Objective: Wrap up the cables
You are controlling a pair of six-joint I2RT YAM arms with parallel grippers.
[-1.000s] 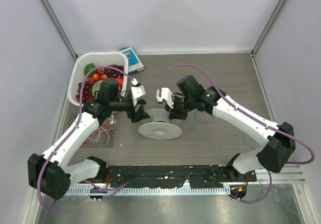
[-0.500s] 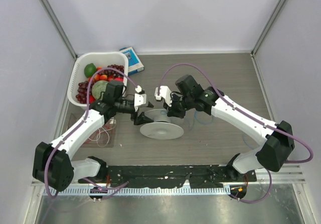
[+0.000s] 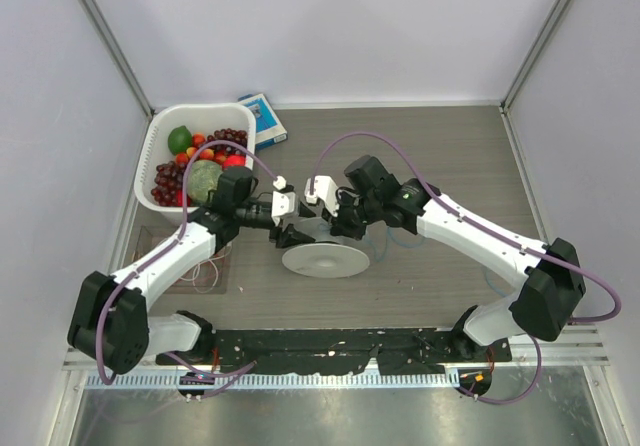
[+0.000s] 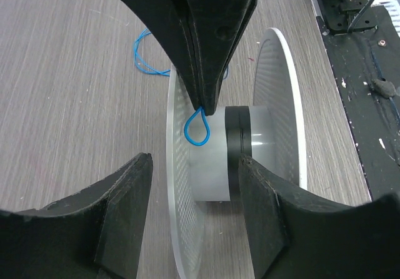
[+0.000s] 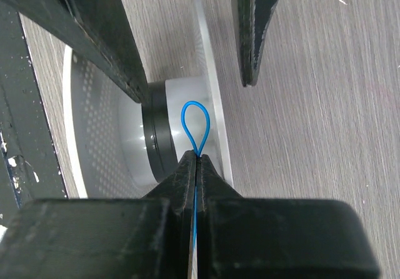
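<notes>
The blue cable (image 5: 195,126) is pinched between the right fingers (image 5: 178,188), which are pressed fully together, and a small teardrop loop of it is seen poking out past the tips. The loop is held right up against the pale hub of the spool (image 4: 275,91), between the two perforated white flanges and just beside the black band (image 4: 236,135) wrapped round the hub.

The left fingers (image 4: 122,213) are spread apart and nothing is gripped in them. One flange and the hub are framed between them, though whether the spool is touched cannot be told. In the left wrist view the closed right tips are seen reaching in from above, with the loop hanging at their very point.

From overhead, both arms are seen angled in toward the spool, which is set near the middle of the wooden worktop (image 3: 440,156). More of the blue cable is seen in loose curls on the worktop beyond the spool, on the right arm's side. The red and white cables (image 3: 205,266) are seen in a loose tangle by the left arm, well apart from the spool. At the far left a white basket (image 3: 148,161) is filled with fruit (image 3: 190,156), and a blue box (image 3: 262,118) is seen just beside it.
</notes>
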